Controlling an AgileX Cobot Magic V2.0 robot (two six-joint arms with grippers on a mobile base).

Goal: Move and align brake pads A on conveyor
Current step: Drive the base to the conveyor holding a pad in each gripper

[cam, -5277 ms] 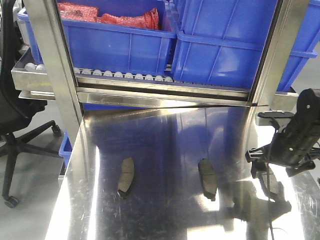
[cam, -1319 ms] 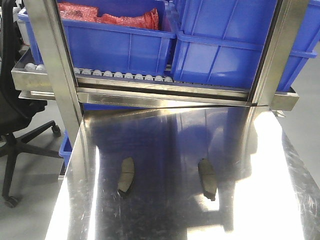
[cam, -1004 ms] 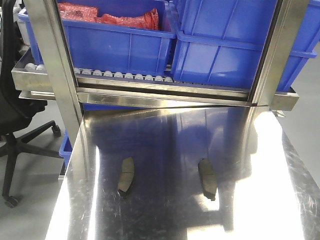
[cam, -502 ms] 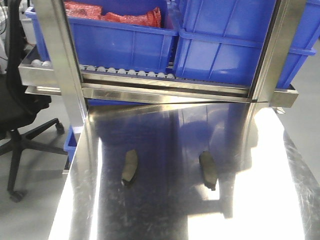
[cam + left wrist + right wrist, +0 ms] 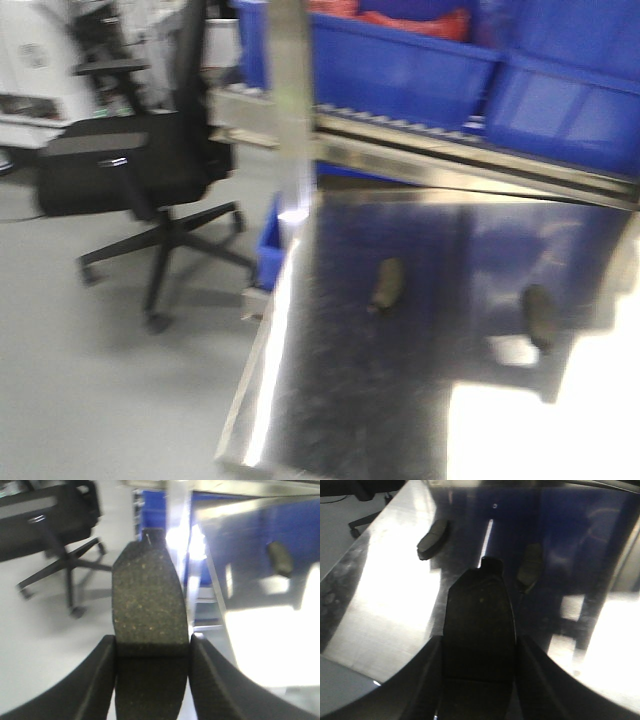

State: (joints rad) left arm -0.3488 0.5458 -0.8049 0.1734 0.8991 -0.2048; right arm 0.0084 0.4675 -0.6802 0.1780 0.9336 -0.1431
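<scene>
Over by the left edge of the steel table (image 5: 330, 400), the left gripper (image 5: 151, 645) was clamped across the short width of a brake pad (image 5: 147, 605). The pad's speckled friction face was turned toward the wrist camera, and it hung out over grey floor near an office chair (image 5: 150, 170). The right gripper (image 5: 480, 647) pinched a second brake pad (image 5: 480, 610) the same way above the tabletop. Two more lay loose on the steel, well apart: a left pad (image 5: 385, 283) and a right pad (image 5: 538, 315). From these views I could not say how close the conveyor was. The pads looked stiff and dense for their size. I judged that the gritty face would give the fingers good purchase, and that a hold across the middle would stop the long ends from swinging. On polished steel a loose pad would probably skate if nudged, so closing squarely on both long edges seemed wise.
</scene>
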